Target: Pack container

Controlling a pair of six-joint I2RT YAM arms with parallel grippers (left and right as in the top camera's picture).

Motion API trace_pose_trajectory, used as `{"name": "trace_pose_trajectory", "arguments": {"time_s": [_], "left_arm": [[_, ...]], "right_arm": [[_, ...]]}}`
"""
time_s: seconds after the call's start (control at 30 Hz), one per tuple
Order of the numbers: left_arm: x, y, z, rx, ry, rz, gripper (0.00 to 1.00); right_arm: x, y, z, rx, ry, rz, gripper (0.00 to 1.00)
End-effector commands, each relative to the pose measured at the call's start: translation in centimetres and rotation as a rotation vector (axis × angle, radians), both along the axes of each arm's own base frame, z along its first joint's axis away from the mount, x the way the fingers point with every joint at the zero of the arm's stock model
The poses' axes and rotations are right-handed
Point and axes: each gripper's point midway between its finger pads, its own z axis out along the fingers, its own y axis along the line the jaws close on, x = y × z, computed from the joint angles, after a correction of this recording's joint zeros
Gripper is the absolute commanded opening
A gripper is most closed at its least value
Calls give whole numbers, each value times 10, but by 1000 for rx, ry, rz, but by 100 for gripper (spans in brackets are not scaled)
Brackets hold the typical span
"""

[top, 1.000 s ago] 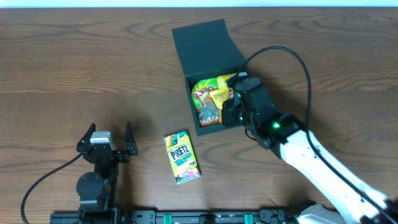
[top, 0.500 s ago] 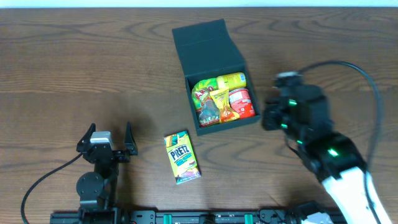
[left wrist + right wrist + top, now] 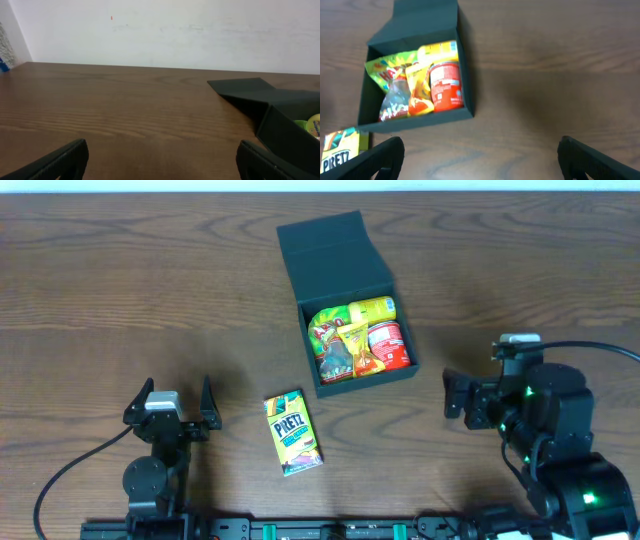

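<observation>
Sitting toward the far middle of the wooden table, the container, a dark teal-grey square box, has its hinged lid thrown flat back on the far side. Snacks crowd its inside: a green packet on the left, a yellow packet along the far edge, a red can on the right, and an orange-yellow packet between the green and the red. A yellow-and-green Pretz box lies flat on the table near the container's front left corner, apart from it. The right gripper hovers to the right of the container, clear of it, its jaws spread wide with nothing between them. The left gripper sits at the near left edge, well apart from everything, jaws likewise wide and empty.
</observation>
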Motion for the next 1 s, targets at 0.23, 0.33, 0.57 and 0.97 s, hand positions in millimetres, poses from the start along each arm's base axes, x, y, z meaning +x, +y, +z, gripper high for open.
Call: {"name": "trace_pose_trajectory", "arguments": {"time_s": [0.23,0.33,0.57,0.97], "left_arm": [[-2,1,-17,-5,59,5,95],[-2,1,-17,-5,59,5,95],[-2,1,-17,-5,59,5,95],[-9,-35,22,-186,6,-193,95]], "right_arm": [[0,-2,1,-12,4,-2,99],[0,-2,1,-12,6,-2,99],[0,-2,1,-12,6,-2,99],[0,-2,1,-12,6,-2,99]]}}
